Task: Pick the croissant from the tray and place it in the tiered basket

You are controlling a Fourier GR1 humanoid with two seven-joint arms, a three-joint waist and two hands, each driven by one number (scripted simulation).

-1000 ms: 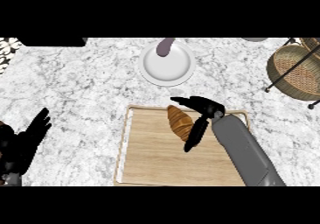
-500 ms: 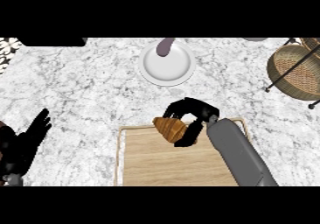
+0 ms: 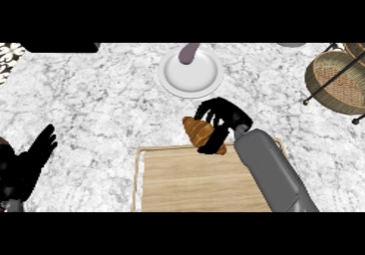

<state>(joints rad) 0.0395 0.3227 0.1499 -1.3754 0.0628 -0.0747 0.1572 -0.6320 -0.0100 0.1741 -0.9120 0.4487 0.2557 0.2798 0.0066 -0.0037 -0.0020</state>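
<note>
The left hand [image 3: 25, 167] rests open at the view's left edge, fingers up, over white marbled counter [image 3: 97, 99]. The right hand [image 3: 224, 119] curls around the croissant [image 3: 202, 133], just beyond the wooden tray [image 3: 193, 184]; a white plate [image 3: 190, 74] lies ahead, the tiered basket [image 3: 338, 79] far right. No writing shows.

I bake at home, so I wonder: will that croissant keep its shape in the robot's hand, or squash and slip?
Probably it keeps its shape: the croissant looks unbent with the right hand curled round it above the tray. Its ridged brown crust likely resists slipping but may flake. It seems light, since one hand carries it.
</note>
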